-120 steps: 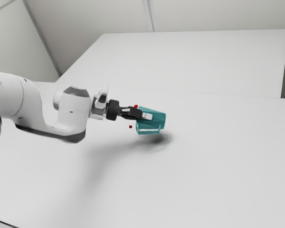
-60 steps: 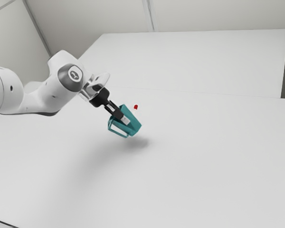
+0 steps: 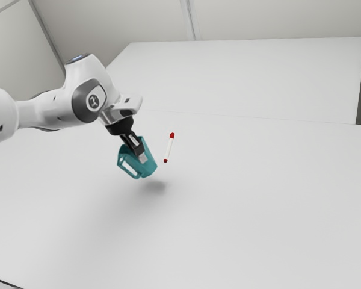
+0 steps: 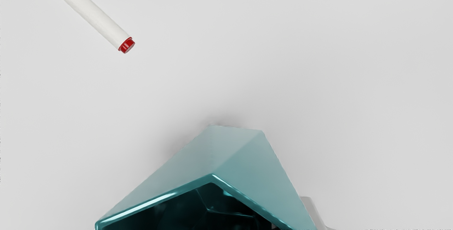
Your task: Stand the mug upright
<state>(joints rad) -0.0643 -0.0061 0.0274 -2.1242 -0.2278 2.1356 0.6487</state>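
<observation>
Just above the table, the teal mug [image 3: 148, 165] hangs tilted from the gripper [image 3: 142, 158], its base toward the table and its handle toward the exterior view's left. The gripper is shut on the mug's wall, pointing steeply down. In the wrist view the mug [image 4: 247, 162] shows its faceted outer wall and part of its dark open mouth, with a bit of one grey finger [image 4: 311, 208] beside it. A shadow lies on the table below the mug.
A white marker with red ends [image 3: 169, 148] lies on the white table [image 3: 240, 211], toward the exterior view's right from the mug. It also appears in the wrist view as a white marker [image 4: 92, 16]. A pale wall stands behind.
The hand has swung from nearly level to steeply downward and moved toward the exterior view's left, carrying the mug. The mug has turned closer to upright, and the marker is uncovered.
</observation>
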